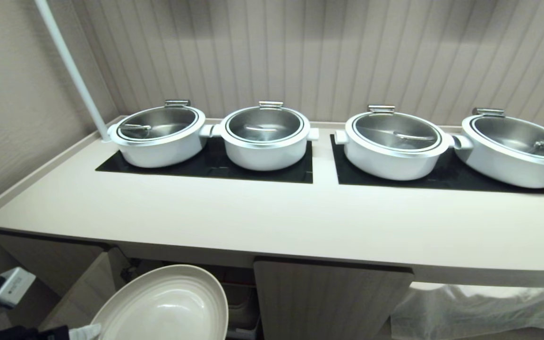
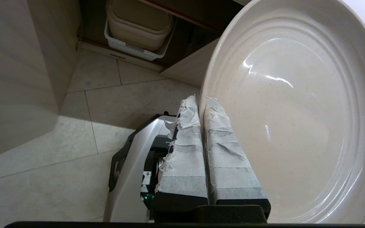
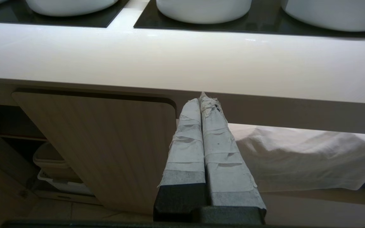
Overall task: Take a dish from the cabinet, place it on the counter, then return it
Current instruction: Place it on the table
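Grip check: your left gripper (image 2: 201, 103) is clamped tight on the rim of the dish (image 2: 296, 110), one taped finger (image 2: 182, 148) under the rim and the other on its inner face, so the cream plate stands tilted out beyond the fingertips. You will find it low in the head view, in front of the open cabinet (image 1: 234, 288) and below the counter (image 1: 272, 217), clear of both. Your right gripper (image 3: 203, 99) has its fingers pressed together, empty, just before the counter's front edge.
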You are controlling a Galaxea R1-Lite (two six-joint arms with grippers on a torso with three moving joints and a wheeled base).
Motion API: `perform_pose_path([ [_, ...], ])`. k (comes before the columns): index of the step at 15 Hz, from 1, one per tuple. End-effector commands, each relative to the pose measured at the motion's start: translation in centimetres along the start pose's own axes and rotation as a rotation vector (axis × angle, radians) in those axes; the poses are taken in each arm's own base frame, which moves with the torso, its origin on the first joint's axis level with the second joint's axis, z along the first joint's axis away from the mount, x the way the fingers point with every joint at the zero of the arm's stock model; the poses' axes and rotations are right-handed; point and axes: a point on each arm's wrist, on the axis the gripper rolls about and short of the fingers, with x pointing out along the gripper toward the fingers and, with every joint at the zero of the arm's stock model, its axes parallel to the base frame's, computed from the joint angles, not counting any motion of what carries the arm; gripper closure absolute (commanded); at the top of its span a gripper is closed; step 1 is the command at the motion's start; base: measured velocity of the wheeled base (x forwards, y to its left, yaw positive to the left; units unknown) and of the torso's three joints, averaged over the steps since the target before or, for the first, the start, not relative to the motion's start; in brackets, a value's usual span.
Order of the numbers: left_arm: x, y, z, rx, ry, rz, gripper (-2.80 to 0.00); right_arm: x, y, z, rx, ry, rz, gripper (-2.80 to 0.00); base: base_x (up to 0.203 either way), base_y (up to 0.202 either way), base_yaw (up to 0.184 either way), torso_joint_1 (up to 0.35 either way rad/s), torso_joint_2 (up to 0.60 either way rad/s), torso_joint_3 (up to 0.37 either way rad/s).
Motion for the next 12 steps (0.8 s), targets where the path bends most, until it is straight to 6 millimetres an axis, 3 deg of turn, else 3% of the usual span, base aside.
perform_pose_path([
  [1, 0.01, 0.02, -0.01, -0.003, 0.000, 0.000, 0.00, 0.00, 0.00, 0.01, 0.000, -0.001, 0.000, 0.00, 0.000, 0.000, 0.000, 0.078, -0.15, -0.069],
  [12, -0.06, -0.13, 0.39, 0.002, -0.018, -0.001, 0.00, 0.00, -0.01, 0.05, 0.017, -0.001, -0.001, 0.00, 0.000, 0.000, 0.000, 0.017, -0.04, -0.016],
])
